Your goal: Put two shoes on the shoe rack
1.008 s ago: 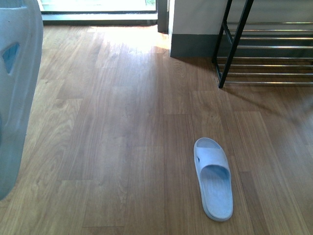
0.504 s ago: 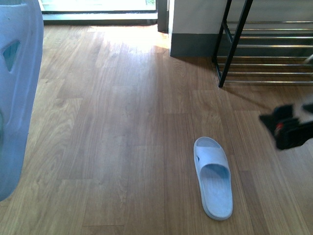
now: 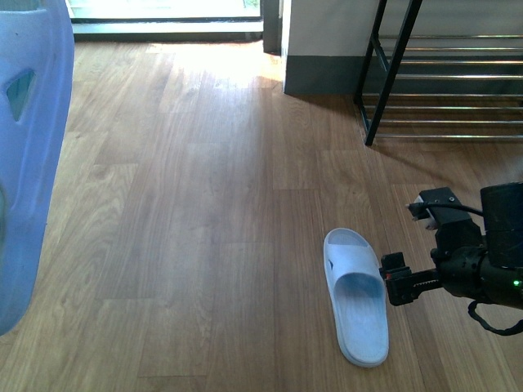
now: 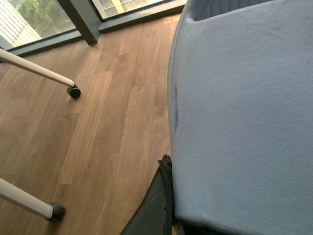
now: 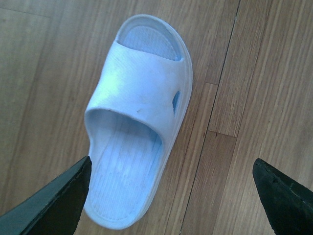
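Right wrist view has the right gripper (image 5: 170, 169), jaws spread wide, over the slide sandal (image 5: 139, 93) on the wood floor (image 5: 259, 73), looks light and rubbery, so I'd pinch the strap.

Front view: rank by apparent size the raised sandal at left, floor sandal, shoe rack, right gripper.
1-2. raised sandal and shoe rack: about alike, both cropped by the frame; the sandal only looms because it is near the camera.
3. right gripper.
4. floor sandal, smallest.
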